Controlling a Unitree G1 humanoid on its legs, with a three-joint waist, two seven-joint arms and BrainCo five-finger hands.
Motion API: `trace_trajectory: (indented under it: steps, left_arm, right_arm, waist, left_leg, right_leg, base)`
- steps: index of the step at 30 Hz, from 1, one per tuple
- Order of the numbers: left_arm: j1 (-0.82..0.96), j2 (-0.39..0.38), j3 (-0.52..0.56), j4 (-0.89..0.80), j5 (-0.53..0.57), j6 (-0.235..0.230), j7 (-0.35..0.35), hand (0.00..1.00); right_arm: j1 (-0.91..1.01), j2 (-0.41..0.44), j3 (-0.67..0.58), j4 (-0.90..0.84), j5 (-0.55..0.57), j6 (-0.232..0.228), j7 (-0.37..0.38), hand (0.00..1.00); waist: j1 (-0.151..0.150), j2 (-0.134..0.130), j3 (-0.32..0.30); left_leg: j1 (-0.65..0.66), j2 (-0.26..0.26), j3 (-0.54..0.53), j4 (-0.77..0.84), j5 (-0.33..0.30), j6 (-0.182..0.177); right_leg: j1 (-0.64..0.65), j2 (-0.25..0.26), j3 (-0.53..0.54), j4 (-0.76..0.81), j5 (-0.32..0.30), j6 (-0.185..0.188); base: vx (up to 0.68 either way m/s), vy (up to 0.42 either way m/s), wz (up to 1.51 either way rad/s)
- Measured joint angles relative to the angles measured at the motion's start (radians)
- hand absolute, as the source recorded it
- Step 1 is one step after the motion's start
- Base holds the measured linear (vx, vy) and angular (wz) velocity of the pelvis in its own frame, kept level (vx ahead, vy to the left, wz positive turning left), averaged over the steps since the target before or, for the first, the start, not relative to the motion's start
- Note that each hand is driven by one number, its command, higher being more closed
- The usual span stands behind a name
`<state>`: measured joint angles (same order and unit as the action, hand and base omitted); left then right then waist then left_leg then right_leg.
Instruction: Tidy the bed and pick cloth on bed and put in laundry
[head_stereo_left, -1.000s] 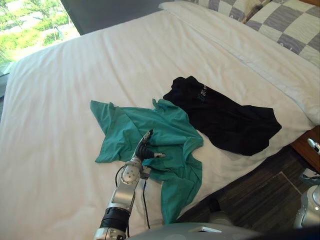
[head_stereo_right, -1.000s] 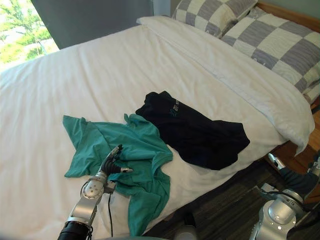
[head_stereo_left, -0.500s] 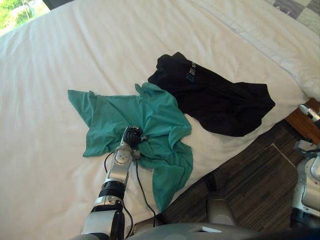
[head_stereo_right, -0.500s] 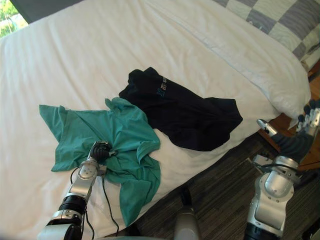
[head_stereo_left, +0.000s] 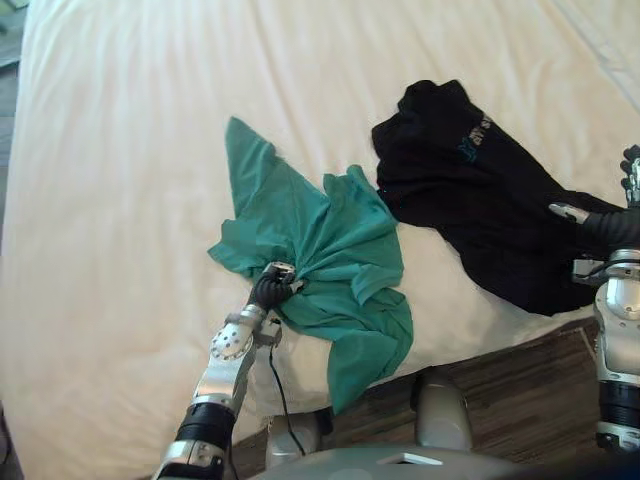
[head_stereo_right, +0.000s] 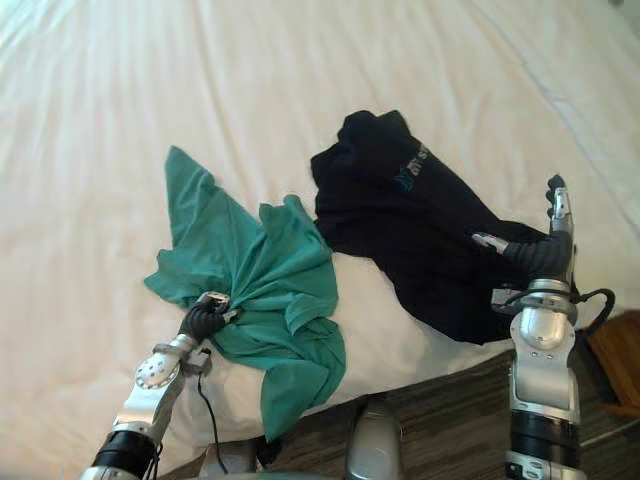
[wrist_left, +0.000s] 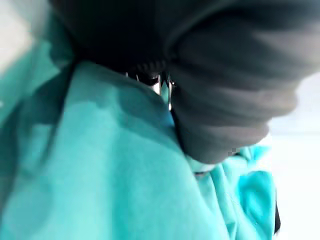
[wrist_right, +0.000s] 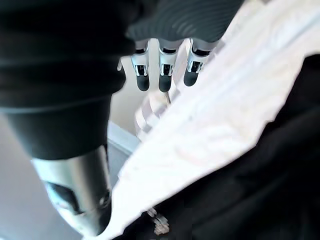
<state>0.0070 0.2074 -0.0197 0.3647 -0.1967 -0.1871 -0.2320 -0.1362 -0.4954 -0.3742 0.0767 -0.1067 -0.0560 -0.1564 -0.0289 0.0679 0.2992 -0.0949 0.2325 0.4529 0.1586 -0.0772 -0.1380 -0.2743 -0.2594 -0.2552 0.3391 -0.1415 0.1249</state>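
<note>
Step in hand, as I judge it: picking the teal shirt up off the bed.

Left hand is at the near left edge of the teal shirt. Its fingers are curled tight into a bunch of the cloth, so it has hold of the shirt. The left wrist view shows teal fabric pressed right up against the dark cover.

To do it well:
- Lift straight up and keep the fist closed. Only one fold is gripped, and the rest of the teal shirt lies loose on the sheet.
- One tail of the teal shirt hangs over the bed edge toward the floor. Raise high enough that it does not drag.
- Check that no white sheet is caught in the fist with the shirt.
- The black garment lies on the robot's right of the teal shirt and touches it at one corner, so it may get tugged along.

Pose:
- Left forearm reaches up from below the teal shirt, wrist low, knuckles upward.
- Right arm stands upright, well to the right of the teal shirt, by the near end of the black garment.
- Right hand is raised, fingers straight, thumb pointing toward the teal shirt. It is empty.
</note>
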Motion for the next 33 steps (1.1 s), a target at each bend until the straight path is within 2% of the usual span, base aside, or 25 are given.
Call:
trace_trajectory:
  steps: [4,6,8,10,11,13,14,15,16,17,19,22,25,28,31,33]
  left_arm:
    - [0.085,-0.001,0.058,-0.004,-0.05,-0.023,-0.015,1.0]
    - [0.137,-0.002,0.133,0.003,-0.05,-0.025,-0.027,1.0]
    - [0.175,-0.002,0.194,0.033,-0.05,-0.025,-0.028,1.0]
    - [0.177,-0.001,0.24,0.069,-0.051,-0.026,-0.028,1.0]
    - [0.176,0.003,0.262,0.079,-0.054,-0.026,-0.027,1.0]
    - [0.175,0.026,0.276,0.09,-0.054,-0.026,-0.023,1.0]
    - [0.171,0.051,0.294,0.105,-0.054,-0.026,-0.021,1.0]
    - [0.166,0.064,0.301,0.12,-0.053,-0.026,-0.02,1.0]
    - [0.14,0.083,0.313,0.161,-0.053,-0.026,-0.019,1.0]
    - [0.113,0.086,0.31,0.208,-0.047,-0.026,-0.02,1.0]
    - [0.11,0.099,0.305,0.217,-0.047,-0.026,-0.022,1.0]
    - [0.072,0.119,0.273,0.225,-0.047,-0.026,-0.024,1.0]
    - [0.037,0.127,0.236,0.225,-0.047,-0.026,-0.023,1.0]
    - [0.027,0.134,0.222,0.225,-0.047,-0.026,-0.023,1.0]
    - [0.028,0.124,0.213,0.226,-0.044,-0.023,-0.012,1.0]
    - [0.035,0.111,0.211,0.247,-0.016,-0.018,0.006,1.0]
  right_arm:
    - [-0.058,-0.059,0.004,0.126,0.002,0.026,0.015,0.0]
    - [-0.14,-0.129,0.035,0.219,0.003,0.03,0.025,0.0]
    - [-0.234,-0.176,0.067,0.293,0.005,0.033,0.027,0.0]
    - [-0.324,-0.211,0.089,0.363,0.008,0.034,0.026,0.0]
    - [-0.364,-0.219,0.101,0.396,0.013,0.033,0.021,1.0]
    - [-0.391,-0.23,0.11,0.413,0.026,0.019,0.013,1.0]
    - [-0.41,-0.23,0.111,0.428,0.028,0.005,0.013,1.0]
    - [-0.427,-0.236,0.11,0.441,0.042,0.002,0.017,1.0]
    - [-0.469,-0.254,0.116,0.476,0.061,0.0,0.037,1.0]
    - [-0.49,-0.27,0.13,0.49,0.065,-0.001,0.059,1.0]
    - [-0.491,-0.267,0.141,0.479,0.065,-0.01,0.067,1.0]
    - [-0.465,-0.261,0.126,0.505,0.065,-0.009,0.067,1.0]
    - [-0.402,-0.217,0.087,0.51,0.064,0.007,0.066,1.0]
    - [-0.325,-0.13,0.069,0.47,0.064,0.01,0.061,1.0]
    - [-0.167,0.029,0.072,0.371,0.043,0.014,0.055,1.0]
    - [-0.047,0.142,0.122,0.335,0.043,0.02,0.061,1.0]
  waist:
    - [0.017,0.033,0.016]
    - [0.02,0.058,0.059]
    - [0.022,0.069,0.069]
    - [0.022,0.073,0.091]
    - [0.022,0.073,0.098]
    - [0.018,0.079,0.105]
    - [0.01,0.074,0.109]
    - [0.004,0.062,0.115]
    - [-0.004,0.066,0.122]
    - [-0.011,0.085,0.129]
    - [-0.024,0.101,0.135]
    - [-0.025,0.102,0.134]
    - [-0.02,0.097,0.133]
    - [-0.017,0.066,0.118]
    - [-0.015,0.037,0.08]
    - [-0.006,-0.008,0.014]
  left_leg:
    - [-0.028,0.006,0.004,0.0,0.025,0.002]
    - [-0.035,0.008,0.009,0.0,0.043,0.003]
    - [-0.073,0.007,0.009,0.008,0.059,0.005]
    - [-0.128,0.006,-0.002,0.057,0.073,0.011]
    - [-0.182,0.02,-0.004,0.115,0.09,0.031]
    - [-0.258,0.054,-0.001,0.173,0.142,0.07]
    - [-0.274,0.059,-0.003,0.131,0.197,0.087]
    - [-0.276,0.061,0.002,0.151,0.187,0.091]
    - [-0.289,0.066,0.015,0.219,0.121,0.099]
    - [-0.29,0.067,0.037,0.261,0.086,0.101]
    - [-0.288,0.068,0.057,0.262,0.081,0.11]
    - [-0.281,0.062,0.054,0.254,0.082,0.11]
    - [-0.213,0.043,0.055,0.189,0.074,0.099]
    - [-0.157,0.026,0.054,0.146,0.056,0.074]
    - [-0.089,0.023,0.053,0.093,0.024,0.046]
    - [-0.042,0.007,0.056,0.043,0.024,0.039]
  right_leg:
    - [-0.03,-0.005,-0.02,0.031,-0.017,-0.004]
    - [-0.041,-0.005,-0.024,0.036,-0.021,-0.01]
    - [-0.094,-0.008,-0.019,0.063,-0.021,-0.011]
    - [-0.142,-0.01,-0.018,0.108,-0.033,-0.031]
    - [-0.174,-0.012,-0.022,0.141,-0.044,-0.051]
    - [-0.203,0.003,-0.031,0.153,-0.045,-0.058]
    - [-0.208,0.015,-0.036,0.129,-0.04,-0.07]
    - [-0.206,0.014,-0.046,0.112,-0.042,-0.084]
    - [-0.206,0.02,-0.054,0.109,-0.049,-0.097]
    - [-0.205,0.022,-0.066,0.121,-0.053,-0.102]
    - [-0.206,0.024,-0.08,0.143,-0.054,-0.104]
    - [-0.187,0.011,-0.116,0.167,-0.054,-0.105]
    - [-0.126,0.004,-0.146,0.166,-0.057,-0.104]
    - [-0.08,-0.006,-0.157,0.165,-0.088,-0.1]
    - [-0.021,-0.005,-0.189,0.164,-0.111,-0.098]
    - [0.023,-0.003,-0.2,0.14,-0.124,-0.097]
  base:
    - [0.02,-0.068,0.12]
    - [0.0,-0.056,-0.04]
    - [-0.03,-0.075,-0.07]
    - [-0.05,-0.121,0.12]
    - [-0.05,-0.114,0.32]
    - [-0.05,-0.162,0.34]
    - [-0.01,-0.16,0.25]
    - [-0.01,-0.146,0.13]
    - [0.0,-0.14,0.04]
    - [-0.02,-0.101,-0.02]
    - [-0.02,-0.043,0.13]
    - [-0.04,0.001,0.32]
    - [-0.04,0.042,0.35]
    - [-0.05,0.044,0.2]
    - [-0.04,0.015,0.23]
    - [-0.02,-0.002,0.12]
